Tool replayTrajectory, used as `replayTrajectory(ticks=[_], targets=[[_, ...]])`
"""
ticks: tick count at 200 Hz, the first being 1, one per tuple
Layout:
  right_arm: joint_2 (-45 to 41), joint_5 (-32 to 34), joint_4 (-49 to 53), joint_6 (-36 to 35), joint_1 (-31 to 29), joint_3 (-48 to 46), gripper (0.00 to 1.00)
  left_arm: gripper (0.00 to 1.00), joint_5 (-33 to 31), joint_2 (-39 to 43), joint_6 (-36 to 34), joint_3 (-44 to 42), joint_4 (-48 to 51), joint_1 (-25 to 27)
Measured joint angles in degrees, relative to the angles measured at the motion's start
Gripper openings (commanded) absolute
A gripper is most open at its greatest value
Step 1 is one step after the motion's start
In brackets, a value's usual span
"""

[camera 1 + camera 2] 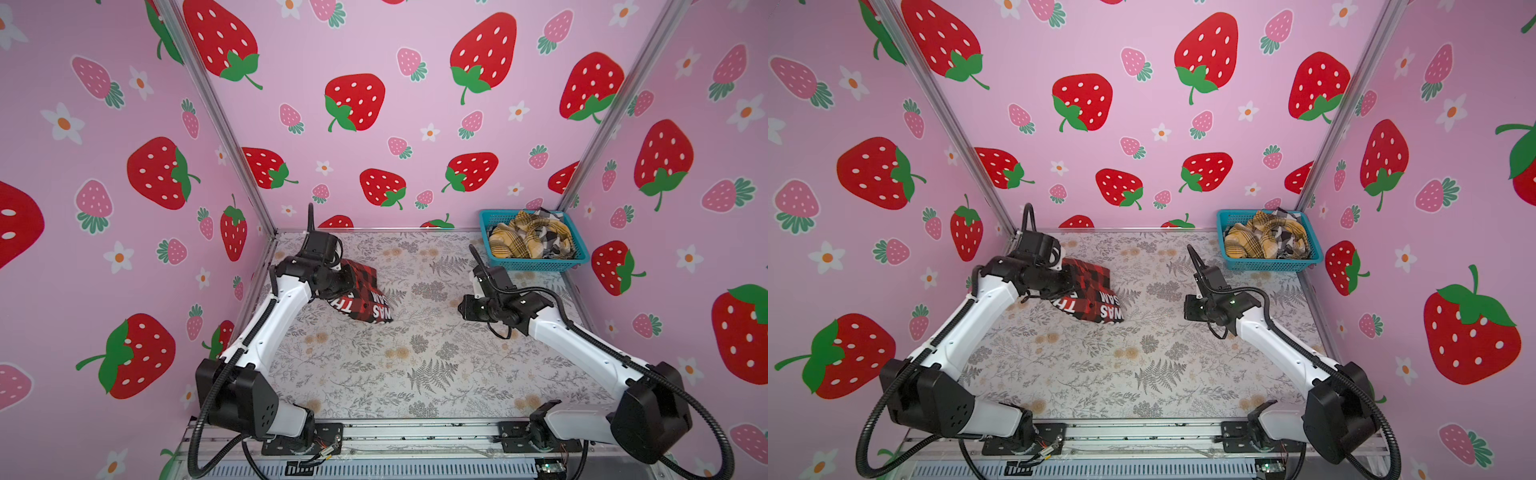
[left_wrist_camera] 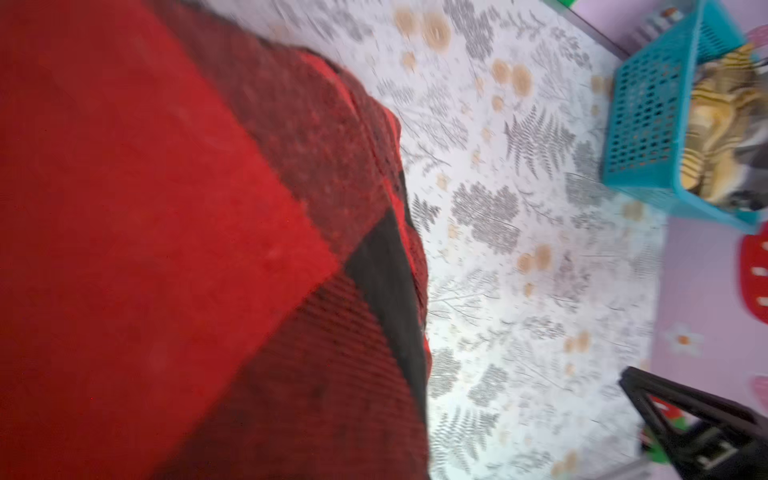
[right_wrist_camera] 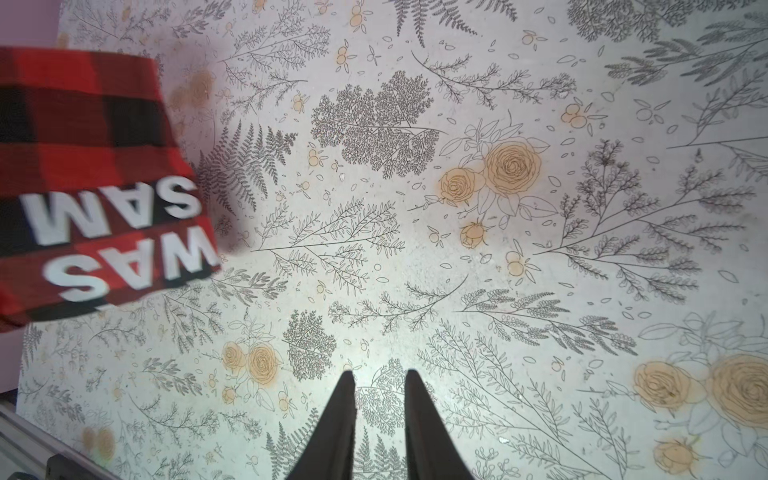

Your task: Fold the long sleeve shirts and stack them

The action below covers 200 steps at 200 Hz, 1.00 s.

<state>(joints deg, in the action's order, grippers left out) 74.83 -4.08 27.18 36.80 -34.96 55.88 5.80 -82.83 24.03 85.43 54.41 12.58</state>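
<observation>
Red-and-black shirt (image 1: 368, 297): a folded bundle held up in the air over the back left part of the desk (image 1: 415, 357), with white block letters along its near edge
Its right edge: throws a soft shadow on the desk in the right wrist view, so this side is clear of the desk
Left gripper (image 1: 343, 286): at the left side of this shirt; the fingers are hidden by its own wrist and by the cloth; it is almost fully closed and seems to pinch the fabric
Left wrist view: blurred; the red-and-black shirt (image 2: 166, 249) fills more than half of it
Right gripper (image 3: 380, 374): points down over bare desk, well apart from the red-and-black shirt; its two fingers stand a little apart with nothing between them
Basket (image 1: 536, 264): teal mesh, in the back right corner of the desk
Mustard-yellow shirt (image 1: 519, 243): crumpled in the basket, rising above the rim
Black-and-white shirt (image 1: 559, 247): tangled with the yellow one, on the right side of the basket
In the way: the left arm (image 1: 282, 316) covers the left part of the red-and-black shirt in both top views
Walls (image 1: 374, 104): pink with strawberries, closing three sides of the desk
</observation>
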Motion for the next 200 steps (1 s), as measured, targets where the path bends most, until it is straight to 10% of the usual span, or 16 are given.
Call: replayTrajectory(ticks=[44, 76, 93, 139, 172, 200], targets=[[-2.2, 0.3, -2.1, 1.7, 2.3, -1.7, 0.24, 0.00, -26.3, -3.5, -6.1, 13.2, 17.7, 6.6], [-8.9, 0.1, -2.1, 2.4, 7.7, -5.8, 0.24, 0.00, -33.7, -16.5, -5.9, 12.3, 25.1, 15.8], [-12.4, -0.5, -1.7, 2.4, 10.8, -7.7, 0.25, 0.01, -34.2, -25.8, -4.3, 12.5, 26.5, 22.8], [-18.6, -2.6, 0.6, 0.8, 17.8, -14.0, 0.33, 0.95, -24.5, -45.1, 2.2, 24.8, 26.2, 43.0], [-20.7, -3.6, 3.8, -0.8, 19.4, -15.1, 0.46, 0.99, -13.9, -45.3, 6.6, 31.2, 22.3, 50.9], [-20.3, -6.5, 3.7, -2.1, 16.0, -15.0, 0.53, 1.00, -10.6, -32.5, 9.6, 23.9, 17.9, 47.5]])
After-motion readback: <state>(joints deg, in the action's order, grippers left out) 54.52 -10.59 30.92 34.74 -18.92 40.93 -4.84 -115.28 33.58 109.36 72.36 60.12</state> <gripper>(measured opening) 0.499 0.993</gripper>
